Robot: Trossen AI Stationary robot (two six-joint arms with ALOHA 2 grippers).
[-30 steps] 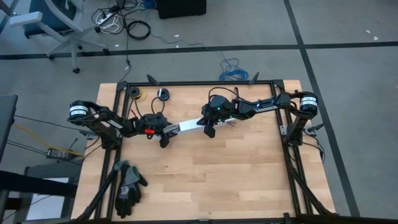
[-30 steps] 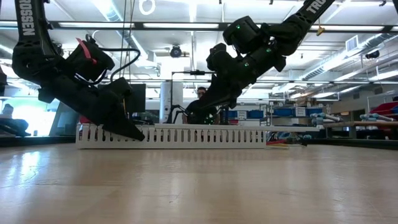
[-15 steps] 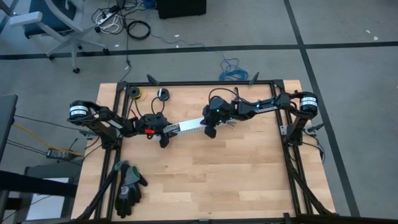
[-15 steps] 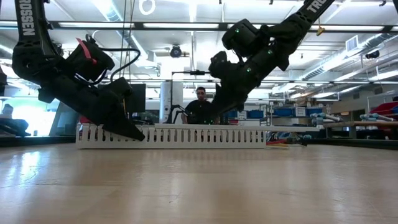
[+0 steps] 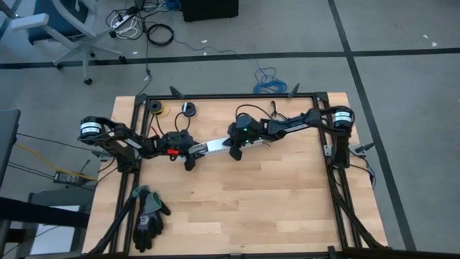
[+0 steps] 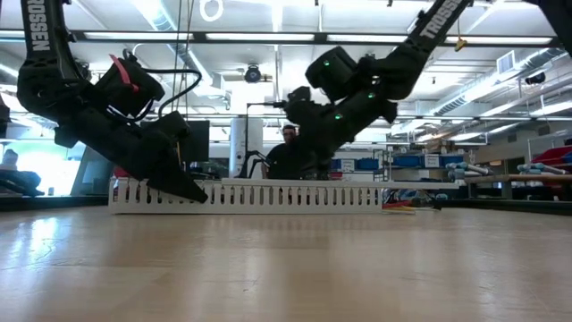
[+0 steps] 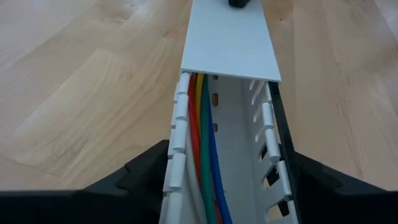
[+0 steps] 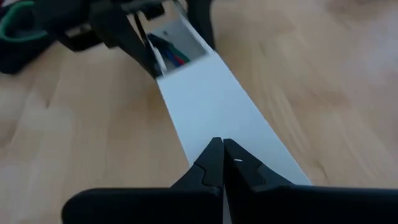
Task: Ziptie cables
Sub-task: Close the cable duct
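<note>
A white slotted cable duct point(image 5: 212, 146) lies flat on the wooden table. The cables point(image 7: 202, 155), red, orange, green and blue, run along inside it. A flat white cover point(image 8: 214, 106) closes the duct's top apart from the open left end. My left gripper point(image 7: 227, 152) straddles that open end. My right gripper point(image 8: 222, 146) is shut, its tips on the cover farther toward the table's right. Coloured cable ends point(image 6: 402, 204) stick out of the duct's right end. My left gripper clasps the duct's open left end between its two fingers, one on each slotted side wall point(image 7: 177, 155) point(image 7: 273, 162). The fingers slant down from the table's left and lie along the duct, which rests flat on the table. My right gripper sets its shut fingertips point(image 8: 214, 155) on the cover's top face point(image 8: 205, 124), slanting down from the table's right. The cover lies on the duct.
A pair of black gloves point(image 5: 149, 212) lies near the table's front left corner. Two small rolls point(image 5: 156, 108) point(image 5: 188, 109) sit at the far edge. A black frame rail point(image 5: 230, 96) borders the table. A person point(image 6: 288, 148) shows in the room behind.
My right gripper, shut throughout, has sunk and gone a little toward the table's left, down onto the duct's cover. The duct has not moved.
</note>
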